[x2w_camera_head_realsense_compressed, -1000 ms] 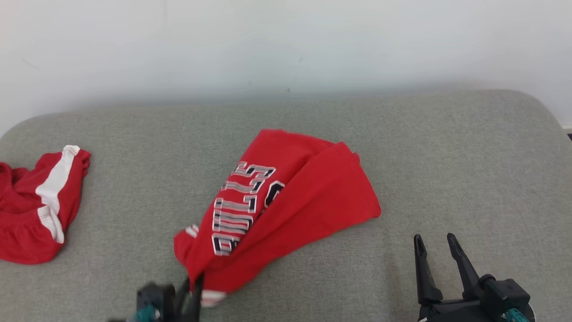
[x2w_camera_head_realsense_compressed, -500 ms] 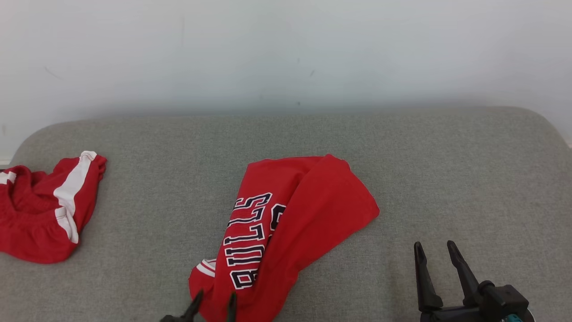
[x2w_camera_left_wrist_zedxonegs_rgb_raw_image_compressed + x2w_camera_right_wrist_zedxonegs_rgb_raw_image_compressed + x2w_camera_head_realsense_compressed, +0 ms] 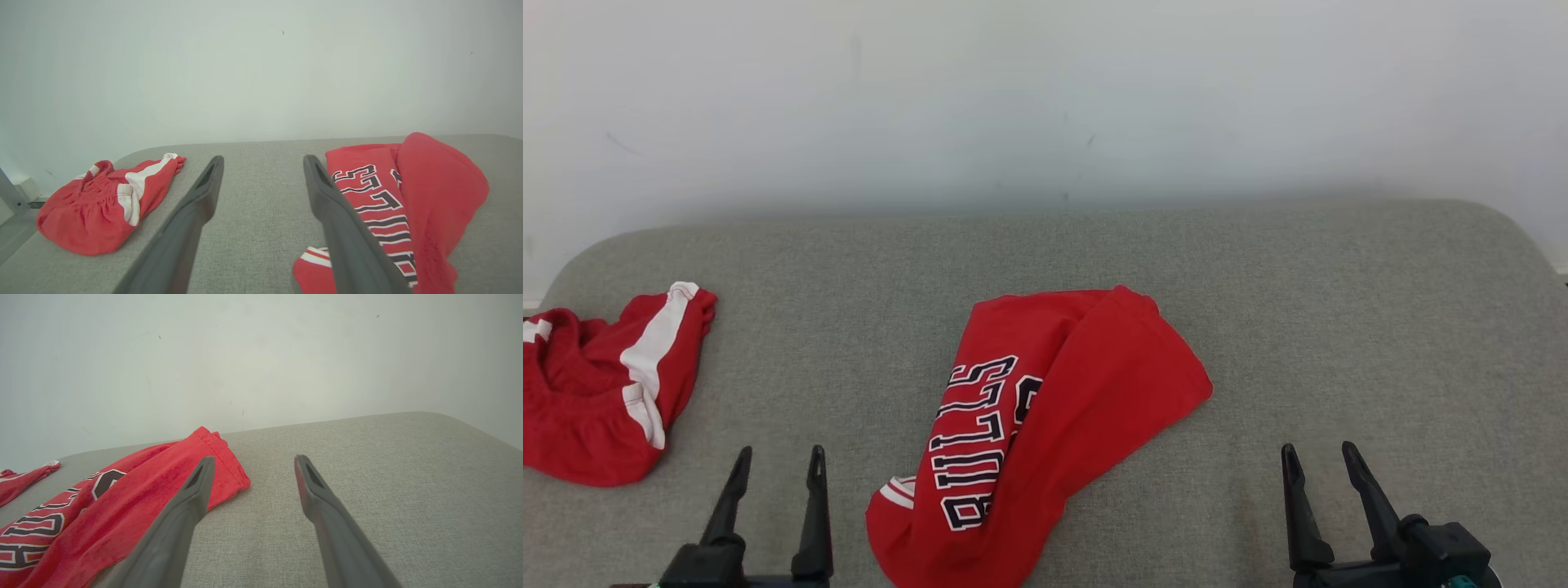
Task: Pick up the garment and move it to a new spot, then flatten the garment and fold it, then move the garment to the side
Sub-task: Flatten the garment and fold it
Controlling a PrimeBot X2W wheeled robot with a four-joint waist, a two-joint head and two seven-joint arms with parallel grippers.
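Frankly, parts of the scene are cut off from where I sit. The near end of the garment (image 3: 1045, 425) runs off the bottom of the head view, and a loose fold lies over the right half of its lettering, so I can read only the black, white-edged "BULLS", which runs sideways to me. The red shorts (image 3: 605, 400) with the white stripe are clipped by the left edge. Both wrists drop out of frame below.

The grey cushion (image 3: 1339, 310) ends at a rounded back edge against the pale wall (image 3: 1045, 98), with curved corners at far left and far right. Bare fabric stretches wide to the right of the garment and behind it, and a narrower strip separates it from the shorts.

The garment lies in the middle of the cushion, slanting from near left to far right. It is red and rumpled, with a striped white cuff showing at its near-left corner. The left gripper (image 3: 780, 451) stands just left of it, fingers spread apart and holding nothing. The right gripper (image 3: 1316, 447) is well to its right, likewise spread and empty.
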